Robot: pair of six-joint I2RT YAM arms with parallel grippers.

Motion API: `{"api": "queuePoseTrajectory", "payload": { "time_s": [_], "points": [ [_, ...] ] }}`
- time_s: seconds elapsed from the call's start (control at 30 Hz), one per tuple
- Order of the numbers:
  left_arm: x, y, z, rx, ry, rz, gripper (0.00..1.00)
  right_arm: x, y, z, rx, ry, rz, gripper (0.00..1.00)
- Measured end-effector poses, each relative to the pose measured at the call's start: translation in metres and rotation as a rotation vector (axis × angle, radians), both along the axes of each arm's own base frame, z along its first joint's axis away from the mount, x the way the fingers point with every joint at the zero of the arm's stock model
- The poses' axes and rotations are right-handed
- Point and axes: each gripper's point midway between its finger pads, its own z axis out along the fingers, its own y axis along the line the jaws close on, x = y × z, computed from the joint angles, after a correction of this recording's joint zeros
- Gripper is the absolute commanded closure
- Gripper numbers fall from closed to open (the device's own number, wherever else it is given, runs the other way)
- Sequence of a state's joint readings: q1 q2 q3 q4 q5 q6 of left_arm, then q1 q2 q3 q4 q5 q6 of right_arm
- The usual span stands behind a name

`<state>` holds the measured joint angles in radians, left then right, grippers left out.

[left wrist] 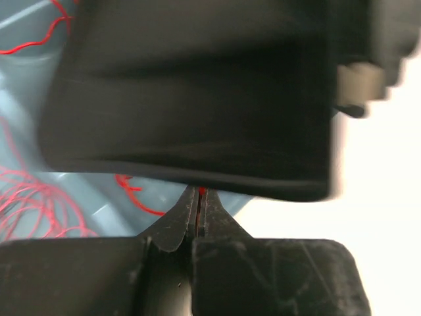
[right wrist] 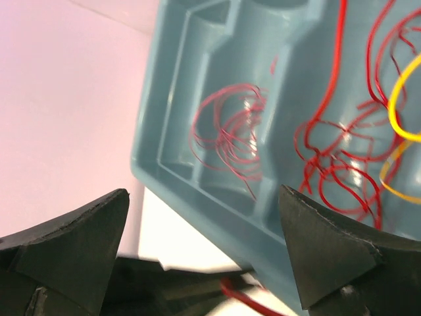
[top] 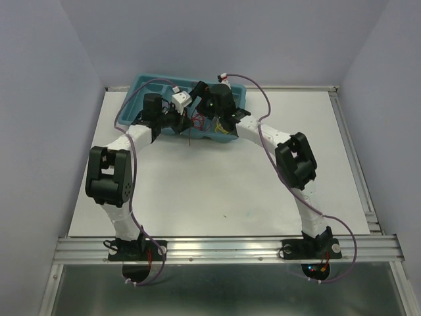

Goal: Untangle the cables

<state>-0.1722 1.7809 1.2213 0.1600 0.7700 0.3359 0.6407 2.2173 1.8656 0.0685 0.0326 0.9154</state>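
The cables are thin curly wires lying in a teal compartment tray (top: 141,89) at the back of the table. In the right wrist view a loose red tangle lies in one compartment, and red loops (right wrist: 339,161) and a yellow wire (right wrist: 398,112) lie to its right. My left gripper (left wrist: 198,196) is shut on a red wire (left wrist: 201,191) at the tray's near edge; it also shows in the top view (top: 176,120). My right gripper (right wrist: 204,194) hangs open and empty just above the tray, close over the left gripper (right wrist: 197,293), which holds its red wire (right wrist: 240,296).
In the left wrist view the black body of the right arm (left wrist: 197,99) blocks most of the scene. More red wires (left wrist: 36,204) lie in the tray at left. A thin wire (top: 191,136) hangs over the tray's front edge. Purple arm cables (top: 263,105) arc beside the tray.
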Motion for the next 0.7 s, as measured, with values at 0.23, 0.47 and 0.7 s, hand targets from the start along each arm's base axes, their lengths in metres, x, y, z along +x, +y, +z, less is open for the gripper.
{"api": "queuePoseTrajectory", "payload": {
  "time_s": [0.23, 0.47, 0.7],
  "points": [
    [-0.012, -0.024, -0.008, 0.02, 0.002, -0.063, 1.0, 0.028, 0.008, 0.013, 0.096, -0.025, -0.024, 0.0],
    [-0.013, -0.023, -0.018, 0.032, 0.035, -0.051, 1.0, 0.036, 0.003, 0.018, 0.124, -0.03, -0.047, 0.0],
    [0.002, 0.001, -0.012, -0.016, 0.042, 0.02, 1.0, 0.024, 0.015, 0.019, 0.138, -0.026, 0.053, 0.0]
  ]
}}
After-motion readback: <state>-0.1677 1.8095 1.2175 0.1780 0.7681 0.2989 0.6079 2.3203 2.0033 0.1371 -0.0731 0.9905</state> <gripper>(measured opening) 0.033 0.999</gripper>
